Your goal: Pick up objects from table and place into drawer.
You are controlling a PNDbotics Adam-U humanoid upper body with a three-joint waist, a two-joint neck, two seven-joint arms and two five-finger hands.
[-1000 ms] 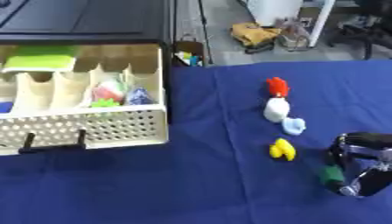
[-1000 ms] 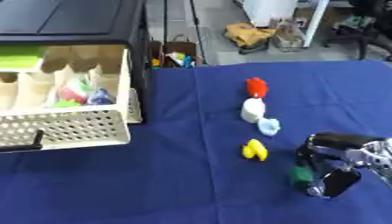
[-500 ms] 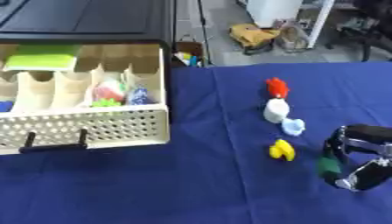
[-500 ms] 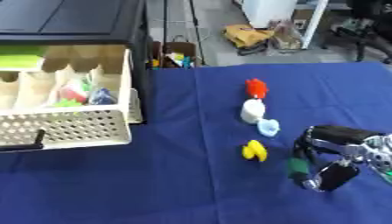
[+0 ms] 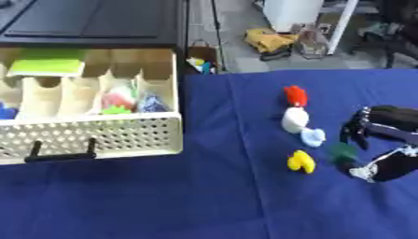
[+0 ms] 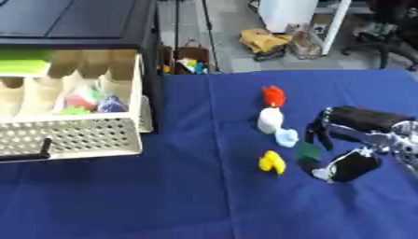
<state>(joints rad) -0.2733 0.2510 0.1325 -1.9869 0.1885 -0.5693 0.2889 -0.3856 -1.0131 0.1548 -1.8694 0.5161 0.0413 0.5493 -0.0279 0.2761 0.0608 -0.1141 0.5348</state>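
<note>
while the open drawer (image 5: 98, 135) sits at the bench's (image 5: 204, 200) left, the right hand (image 6: 347, 140) has its fingers and thumb curled round a dark green object (image 6: 308, 151), just right of a yellow piece (image 6: 272, 162). red (image 6: 274, 95), white (image 6: 269, 120) and pale blue (image 6: 287, 137) pieces line up beyond it.

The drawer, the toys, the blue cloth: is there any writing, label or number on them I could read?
None can be read. The drawer, the small toys such as the yellow one and the green piece at the right robot hand show no legible text.
</note>
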